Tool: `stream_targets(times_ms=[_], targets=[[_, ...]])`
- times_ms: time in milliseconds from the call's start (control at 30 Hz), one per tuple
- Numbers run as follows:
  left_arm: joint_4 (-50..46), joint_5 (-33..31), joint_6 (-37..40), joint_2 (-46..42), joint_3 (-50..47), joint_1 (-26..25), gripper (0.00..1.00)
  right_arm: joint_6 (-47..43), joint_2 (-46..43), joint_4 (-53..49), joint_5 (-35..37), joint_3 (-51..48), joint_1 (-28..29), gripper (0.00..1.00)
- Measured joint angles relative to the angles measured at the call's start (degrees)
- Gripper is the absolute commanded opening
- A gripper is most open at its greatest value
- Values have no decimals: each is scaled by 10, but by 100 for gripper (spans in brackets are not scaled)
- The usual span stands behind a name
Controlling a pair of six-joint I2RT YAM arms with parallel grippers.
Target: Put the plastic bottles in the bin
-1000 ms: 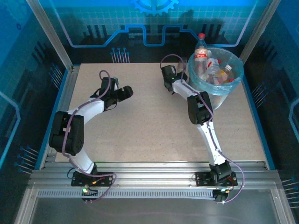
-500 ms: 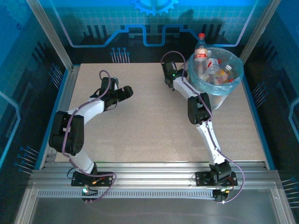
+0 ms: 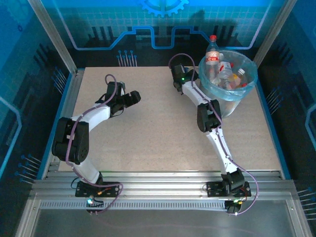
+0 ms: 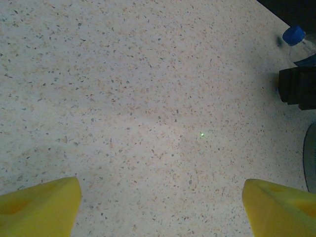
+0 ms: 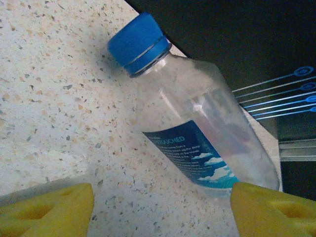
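Note:
A clear plastic bottle [image 5: 197,118] with a blue cap and a blue label lies on the speckled table at its far edge. Its base end is beside the right finger of my right gripper [image 5: 160,200], which is open, with the bottle just ahead of the jaws. In the top view my right gripper [image 3: 177,72] sits just left of the bin [image 3: 252,69], a round bin with a light-blue bag. Several plastic bottles [image 3: 226,74] lie in the bin and a red-capped one [image 3: 212,52] stands up in it. My left gripper [image 3: 132,97] is open over bare table.
The table's far edge [image 5: 113,10] runs right behind the blue-capped bottle, with a dark drop beyond. In the left wrist view my left gripper [image 4: 160,197] has only table between its yellow fingers; the blue cap [image 4: 294,35] and the black right wrist [image 4: 298,89] are at top right.
My right gripper's jaws have spread wider and its wrist has shifted slightly toward the far edge. The left arm has not moved.

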Motion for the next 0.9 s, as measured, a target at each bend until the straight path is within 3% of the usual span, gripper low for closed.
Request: stream_targets(times_ms=[300,900], targets=[[0,8,-7,16,0,0,86,-24,43,-5,-37,82,-9,80],[4,12,-15,32,9,0,86,113,18,-100,-94,71,-46,82]])
